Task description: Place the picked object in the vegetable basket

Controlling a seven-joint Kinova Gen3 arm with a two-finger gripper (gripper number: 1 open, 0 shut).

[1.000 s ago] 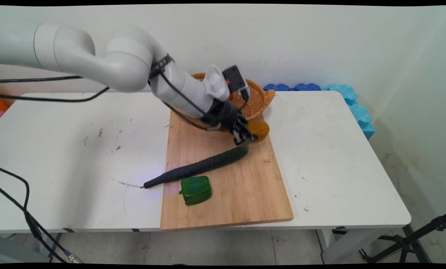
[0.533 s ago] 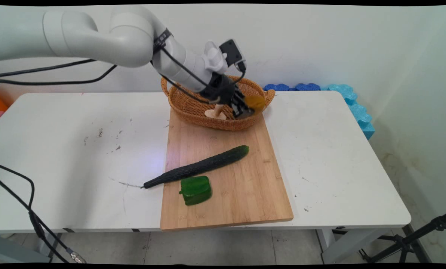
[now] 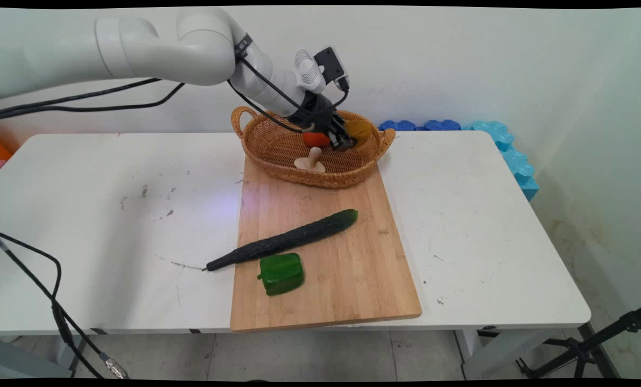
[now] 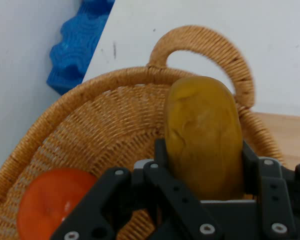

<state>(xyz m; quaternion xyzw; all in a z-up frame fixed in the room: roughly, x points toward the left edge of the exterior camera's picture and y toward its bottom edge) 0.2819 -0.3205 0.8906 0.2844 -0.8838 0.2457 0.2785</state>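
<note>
My gripper (image 3: 348,140) is shut on a brownish-yellow potato (image 3: 359,130), held over the right end of the wicker basket (image 3: 277,156). In the hand view the potato (image 4: 204,142) sits between my fingers (image 4: 247,165), above the basket's rim and handle (image 4: 205,42). An orange-red tomato (image 3: 315,139) lies in the basket just left of the gripper, and shows as the tomato (image 4: 52,205) at the lower left of the hand view. A pale mushroom (image 3: 310,160) rests on the basket floor.
A wooden cutting board (image 3: 352,269) lies in front of the basket. On it lie a long dark cucumber (image 3: 285,239), its tip over the board's left edge, and a green pepper (image 3: 281,273). Blue foam pieces (image 3: 492,140) sit at the table's far right edge.
The arm has carried the potato, already in the gripper, level to over the basket's right end. The tomato and mushroom have come into sight.
</note>
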